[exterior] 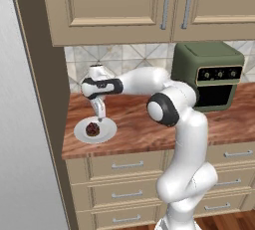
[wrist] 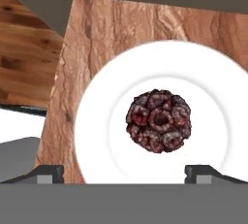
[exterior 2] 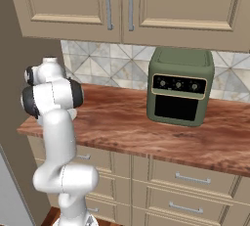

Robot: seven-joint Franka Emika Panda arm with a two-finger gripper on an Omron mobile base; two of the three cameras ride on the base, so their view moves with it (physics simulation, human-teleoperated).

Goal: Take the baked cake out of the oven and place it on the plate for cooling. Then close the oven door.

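From the left base view, the fingers point(exterior: 100, 116) hang spread open just above the cake point(exterior: 92, 129), which sits in the middle of the plate point(exterior: 107, 133) on the worktop point(exterior: 139, 129). A green appliance point(exterior: 209, 77) stands well off to the far side of the arm.

The right base view shows that appliance on the worktop.

In the hand view, the cake point(wrist: 159, 120) lies between and ahead of the parted fingertips point(wrist: 196, 171), untouched, centred on the plate point(wrist: 97, 121).
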